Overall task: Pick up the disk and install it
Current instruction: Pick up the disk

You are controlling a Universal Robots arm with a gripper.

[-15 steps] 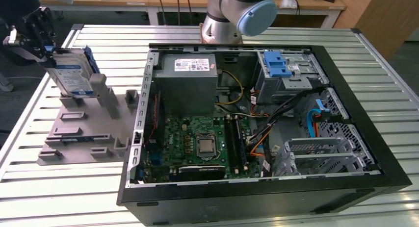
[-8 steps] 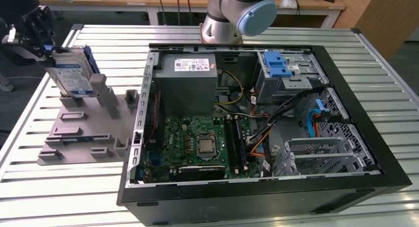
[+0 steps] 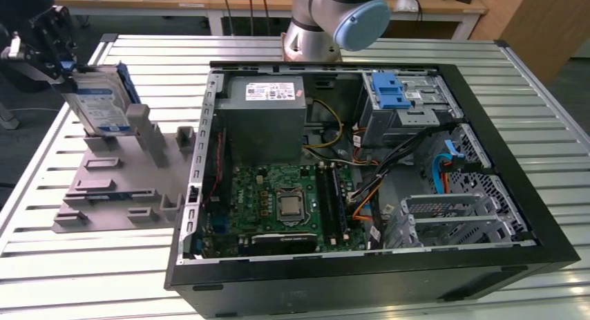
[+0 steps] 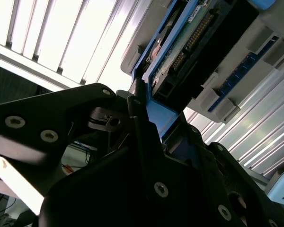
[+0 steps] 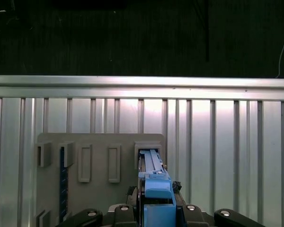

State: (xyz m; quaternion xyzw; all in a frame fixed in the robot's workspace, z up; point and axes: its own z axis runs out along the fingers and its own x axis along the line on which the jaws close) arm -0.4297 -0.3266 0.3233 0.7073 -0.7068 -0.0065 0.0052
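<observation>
— How many disks, and where?
— One disk (image 3: 99, 106); it stands on edge in the one grey rack (image 3: 110, 189), at the exterior view's left of the one open computer case (image 3: 369, 285).
— The gripper?
— One gripper (image 3: 72, 70); clamped onto the disk's upper edge.

Open computer case (image 3: 369, 284) beside grey slotted rack (image 3: 109, 190)
</observation>
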